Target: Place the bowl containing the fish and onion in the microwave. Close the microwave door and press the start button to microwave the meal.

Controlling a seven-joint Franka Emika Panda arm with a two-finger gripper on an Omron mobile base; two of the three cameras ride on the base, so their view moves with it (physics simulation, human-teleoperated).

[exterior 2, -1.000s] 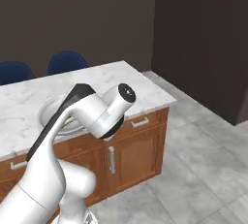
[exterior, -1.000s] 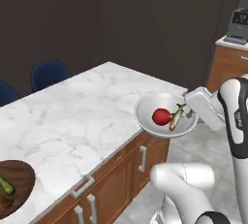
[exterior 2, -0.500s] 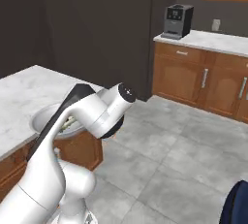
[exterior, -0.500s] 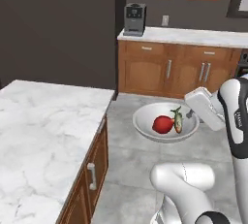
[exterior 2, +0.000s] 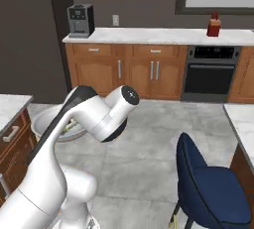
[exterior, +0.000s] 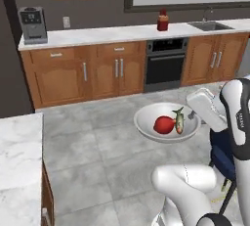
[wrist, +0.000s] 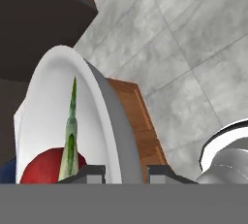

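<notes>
Gripper (wrist: 125, 172) astride bowl (exterior: 146, 121) rim.

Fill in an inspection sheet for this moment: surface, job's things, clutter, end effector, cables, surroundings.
Surface: grey tiled floor under the carried bowl; a marble counter corner at the left.
Job's things: the bowl is held in the air over the floor, with the onion and the fish side by side in it.
Clutter: nothing seen.
End effector: end effector shut on the bowl's rim, one finger either side of the wall.
Cables: nothing seen.
Surroundings: wooden cabinets, coffee machine, red bottle, built-in oven, sink, blue chair.
</notes>
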